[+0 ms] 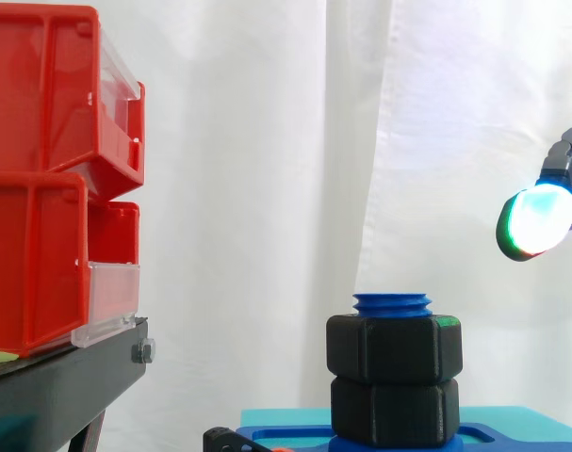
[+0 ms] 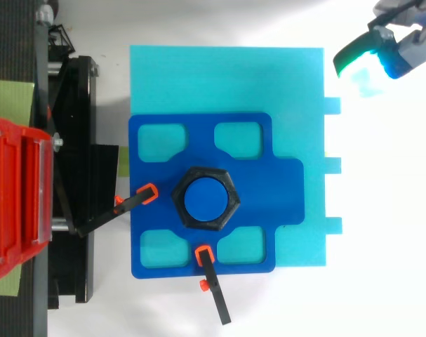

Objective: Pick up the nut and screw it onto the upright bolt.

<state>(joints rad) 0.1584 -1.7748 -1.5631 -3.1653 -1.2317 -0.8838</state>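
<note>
At the far left I count two red bins point(image 1: 40, 179), one stacked on the other on a black stand point(image 1: 59, 377). Next comes one pale blue sheet point(image 2: 297, 77) on the white bench point(image 2: 384, 246), carrying one dark blue plate point(image 2: 283, 189) with four cut-outs and two orange-tipped clamps point(image 2: 139, 198) at its left and lower edges. One blue bolt point(image 1: 393, 303) stands upright at the plate's middle. From the side I count two black hexagonal pieces on it: the upper one I take for the nut point(image 1: 394, 348), already sitting on the thread with a few turns showing above it. The lower piece point(image 1: 394, 410) touches it from beneath; whether it is a second nut or the bolt's base, I cannot tell. The nut looks like stiff, matte plastic, probably light and not fragile, and I would grip it on opposite flats, where it should not slip. My hand point(image 1: 540, 221) hangs well apart at the right, above nut height, carrying nothing I can see; whether it is spread or clenched I cannot tell.
</note>
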